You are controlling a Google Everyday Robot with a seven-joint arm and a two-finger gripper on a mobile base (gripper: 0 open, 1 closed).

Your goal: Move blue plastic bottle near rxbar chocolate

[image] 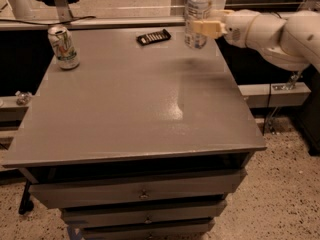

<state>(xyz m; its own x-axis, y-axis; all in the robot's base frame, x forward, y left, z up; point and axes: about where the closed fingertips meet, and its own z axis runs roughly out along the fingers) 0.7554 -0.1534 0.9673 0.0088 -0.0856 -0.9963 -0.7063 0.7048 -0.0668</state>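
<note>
My fingers are clamped around the bottle, holding it upright at the top of the frame, right of centre, lifted just off the counter. The bar lies flat nearby, to its left. The can stands upper left, well apart

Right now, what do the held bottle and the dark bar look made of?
Blue plastic bottle: clear glossy plastic, background shows through. Rxbar chocolate: likely thin dark wrapper film, flat, pale marks. Gripper, over the table at its far right, holds the bottle.
</note>
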